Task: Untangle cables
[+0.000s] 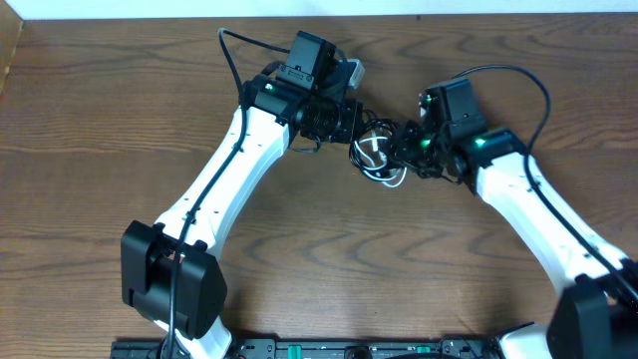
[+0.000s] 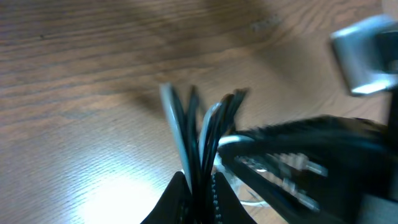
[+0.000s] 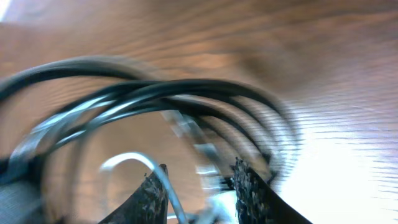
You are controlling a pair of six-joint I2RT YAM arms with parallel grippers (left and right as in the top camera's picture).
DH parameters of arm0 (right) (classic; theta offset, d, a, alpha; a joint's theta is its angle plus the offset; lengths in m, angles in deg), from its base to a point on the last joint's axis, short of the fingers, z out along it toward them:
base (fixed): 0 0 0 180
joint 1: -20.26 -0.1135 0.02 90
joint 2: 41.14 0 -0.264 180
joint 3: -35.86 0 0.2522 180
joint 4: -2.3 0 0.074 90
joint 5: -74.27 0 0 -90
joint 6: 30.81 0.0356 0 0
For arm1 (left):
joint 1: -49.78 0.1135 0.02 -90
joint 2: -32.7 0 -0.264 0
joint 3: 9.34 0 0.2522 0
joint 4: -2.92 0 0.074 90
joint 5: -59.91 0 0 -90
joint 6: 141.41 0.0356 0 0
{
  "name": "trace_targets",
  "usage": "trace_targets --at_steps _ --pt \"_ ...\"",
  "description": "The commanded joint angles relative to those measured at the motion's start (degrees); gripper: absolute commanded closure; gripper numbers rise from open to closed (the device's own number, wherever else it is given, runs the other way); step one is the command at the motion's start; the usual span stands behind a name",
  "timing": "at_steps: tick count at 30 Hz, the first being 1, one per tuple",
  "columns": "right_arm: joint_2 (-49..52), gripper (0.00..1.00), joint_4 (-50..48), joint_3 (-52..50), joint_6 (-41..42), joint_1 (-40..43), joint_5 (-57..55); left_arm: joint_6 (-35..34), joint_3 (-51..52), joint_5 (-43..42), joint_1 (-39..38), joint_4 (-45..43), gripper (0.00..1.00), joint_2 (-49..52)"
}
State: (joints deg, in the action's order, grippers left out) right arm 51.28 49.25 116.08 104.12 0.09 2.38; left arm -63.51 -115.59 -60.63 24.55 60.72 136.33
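**Item:** cables (image 1: 374,155), one black and one white, in a single tangled bundle held up off the table (image 1: 120,100), far side, between the two arms
**Left end effector** (image 2: 198,182): clamped on several black and white strands
**Right end effector** (image 3: 199,180): fingers apart, white cord (image 3: 124,160) passing between them, black cord (image 3: 186,90) looping just beyond; no grip seen
**Step, judged:** securing a second hold
**Next:** pinch one strand only, then draw the arms apart gently

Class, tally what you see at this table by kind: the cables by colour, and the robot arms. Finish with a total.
black cable: 1
white cable: 1
robot arms: 2 (left arm, right arm)
Total: 4
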Motion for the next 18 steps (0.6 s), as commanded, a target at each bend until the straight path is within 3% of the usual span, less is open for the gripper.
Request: trace_targets --at_steps 1,14,18 --pt "4.09 0.69 1.86 0.61 -2.36 -0.13 -5.97 -0.68 0.17 -3.78 0.2 0.07 0.93 0.2" --pt "9.31 0.68 10.75 0.61 -5.25 4.68 -21.77 -0.44 0.15 -3.82 3.69 -0.28 0.92 0.17" --pt "9.31 0.69 13.07 0.61 -10.1 8.5 -22.47 0.04 0.15 -5.05 5.09 0.11 0.93 -0.02"
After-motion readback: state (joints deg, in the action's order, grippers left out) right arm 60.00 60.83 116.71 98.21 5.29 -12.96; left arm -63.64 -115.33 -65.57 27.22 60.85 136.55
